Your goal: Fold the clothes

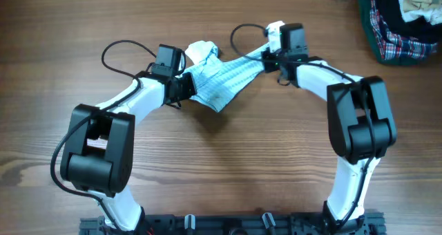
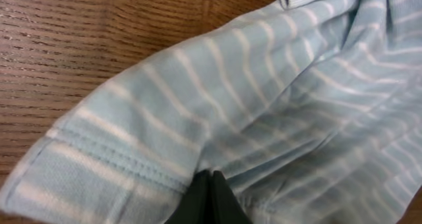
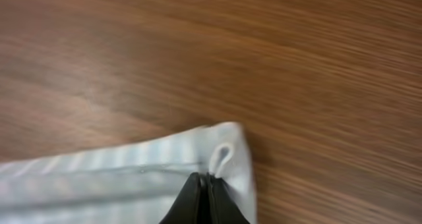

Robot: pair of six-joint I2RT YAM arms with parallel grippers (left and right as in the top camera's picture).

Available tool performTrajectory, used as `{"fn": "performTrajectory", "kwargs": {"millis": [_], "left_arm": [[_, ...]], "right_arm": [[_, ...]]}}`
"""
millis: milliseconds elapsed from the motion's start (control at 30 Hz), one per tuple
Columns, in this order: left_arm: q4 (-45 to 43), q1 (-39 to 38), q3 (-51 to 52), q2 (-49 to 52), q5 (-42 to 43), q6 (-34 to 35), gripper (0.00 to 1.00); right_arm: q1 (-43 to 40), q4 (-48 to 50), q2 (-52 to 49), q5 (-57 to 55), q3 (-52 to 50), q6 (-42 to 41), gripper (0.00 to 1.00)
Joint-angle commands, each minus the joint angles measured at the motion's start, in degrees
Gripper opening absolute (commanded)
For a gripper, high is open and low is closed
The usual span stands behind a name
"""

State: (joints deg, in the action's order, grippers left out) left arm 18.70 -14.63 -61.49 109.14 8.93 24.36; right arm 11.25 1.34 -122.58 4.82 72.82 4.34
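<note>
The pale blue-and-white striped garment (image 1: 219,79) lies stretched between my two grippers over the middle of the wooden table. My left gripper (image 1: 185,85) is shut on its left side; in the left wrist view the striped cloth (image 2: 264,112) fills the frame above the closed fingertips (image 2: 211,178). My right gripper (image 1: 268,61) is shut on the garment's right corner; the right wrist view shows the hemmed corner with a small white loop (image 3: 221,159) at the closed fingertips (image 3: 206,179).
A heap of red-green plaid, dark and cream clothes (image 1: 400,21) lies at the table's far right corner. Black cables (image 1: 124,52) loop behind both wrists. The wooden tabletop (image 1: 228,166) lies below the garment.
</note>
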Motion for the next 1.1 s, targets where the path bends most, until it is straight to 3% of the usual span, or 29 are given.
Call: {"fn": "performTrajectory", "kwargs": {"millis": [0,67,167,267,367,467,500,633,767,867,1067], "left_arm": [[1.8,0.1,1.3,1.5,-3.5,0.5,0.04],[1.8,0.1,1.3,1.5,-3.5,0.5,0.04],[2.6,0.1,1.3,1.4,-3.5,0.5,0.04],[3.7,0.1,1.3,0.6,-1.0,-0.1,0.04],[7.2,0.1,1.2,-3.6,0.7,-1.7,0.04],[12.1,-0.3,1.2,-9.7,3.1,-3.2,0.04],[14.1,-0.9,1.2,-11.9,3.3,-3.2,0.04],[17.6,-3.0,1.2,-12.7,3.2,-3.1,0.04],[13.9,-3.1,1.2,-12.7,1.9,-0.4,0.04],[13.2,-3.3,1.2,-12.7,1.0,5.0,0.04],[13.1,-9.9,1.2,-12.7,3.1,4.9,0.04]], "right_arm": [[-3.5,-3.7,-1.6,-0.8,3.7,-1.8,0.04],[-3.7,-7.3,-0.1,-0.7,6.8,-1.7,0.07],[-3.7,-14.1,2.9,2.6,11.8,-1.3,0.33],[-3.6,-23.6,4.6,7.8,16.7,0.3,0.4],[-2.4,-32.3,5.3,14.4,17.6,2.4,0.35],[0.7,-39.0,5.3,15.2,17.6,3.5,0.13],[2.1,-39.6,5.3,15.2,17.6,3.7,0.1],[6.8,-39.4,5.2,15.2,17.6,3.2,0.08],[9.9,-32.2,4.7,15.0,17.6,3.3,0.04],[8.3,-28.5,4.7,14.3,17.6,-1.6,0.04],[4.2,-34.6,2.9,12.8,17.6,0.1,0.04]]}}
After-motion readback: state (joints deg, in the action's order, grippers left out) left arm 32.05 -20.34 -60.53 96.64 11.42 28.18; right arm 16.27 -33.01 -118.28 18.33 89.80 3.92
